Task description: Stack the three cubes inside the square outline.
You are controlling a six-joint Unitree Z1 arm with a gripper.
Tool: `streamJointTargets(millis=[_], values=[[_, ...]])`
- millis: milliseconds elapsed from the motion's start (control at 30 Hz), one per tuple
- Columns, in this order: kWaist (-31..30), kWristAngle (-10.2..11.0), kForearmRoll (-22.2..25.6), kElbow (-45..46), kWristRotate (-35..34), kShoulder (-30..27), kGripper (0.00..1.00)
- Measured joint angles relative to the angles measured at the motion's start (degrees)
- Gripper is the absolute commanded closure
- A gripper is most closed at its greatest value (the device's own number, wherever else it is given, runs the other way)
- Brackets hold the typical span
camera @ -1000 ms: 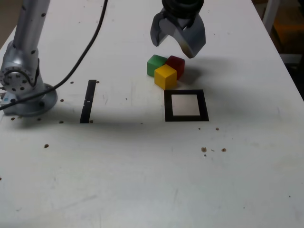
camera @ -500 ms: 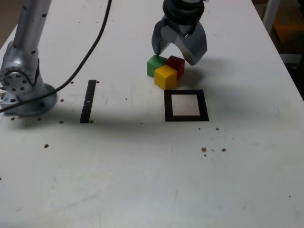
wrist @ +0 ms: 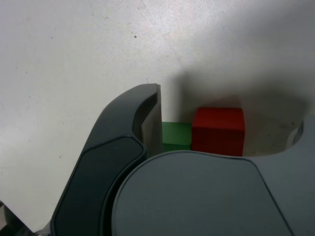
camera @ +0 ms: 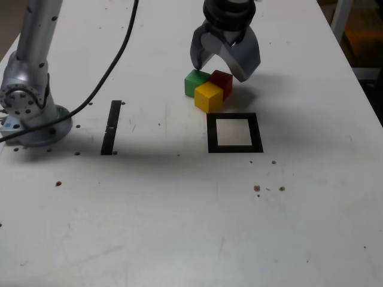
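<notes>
Here, going from the exterior view's left to its right:

Arm base: my round base of brushed silver metal (camera: 27, 101) is bolted down at the far left, with a smooth silver column rising out of frame and a black cable (camera: 108, 66) curving away from it.

Table: a flat white matte surface (camera: 179, 227), scuffed and dotted with small brown specks.

Tape strip: a straight, narrow length of black tape (camera: 111, 127) lies just beside my base, running toward and away from the camera.

Green cube: a small matte green block (camera: 192, 82), the leftmost of the three, touching both the yellow and the red cubes. In the wrist view (wrist: 176, 136) it sits just inside one of my fingers.

Yellow cube: a matte yellow block (camera: 208, 96) with crisp edges, nearest the camera, pressed against the other two.

Red cube: a matte dark red block (camera: 222, 82) at the back right of the cluster; the wrist view (wrist: 218, 129) shows its faces smooth and square.

Gripper: my gripper (camera: 222, 64) has two curved, glossy grey plastic fingers spread wide apart and holding nothing. It hangs over the green and red cubes, one fingertip just at the green cube.

Square outline: a thick black tape frame (camera: 234, 133) with a white centre, flat on the table near the cubes, on the camera's side; no cube is inside it.
</notes>
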Motion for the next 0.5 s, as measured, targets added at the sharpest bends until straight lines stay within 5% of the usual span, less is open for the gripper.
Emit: streamJointTargets(millis=[500], values=[[-0.9,-1.5,2.4,2.9,0.0,-2.0,0.00]])
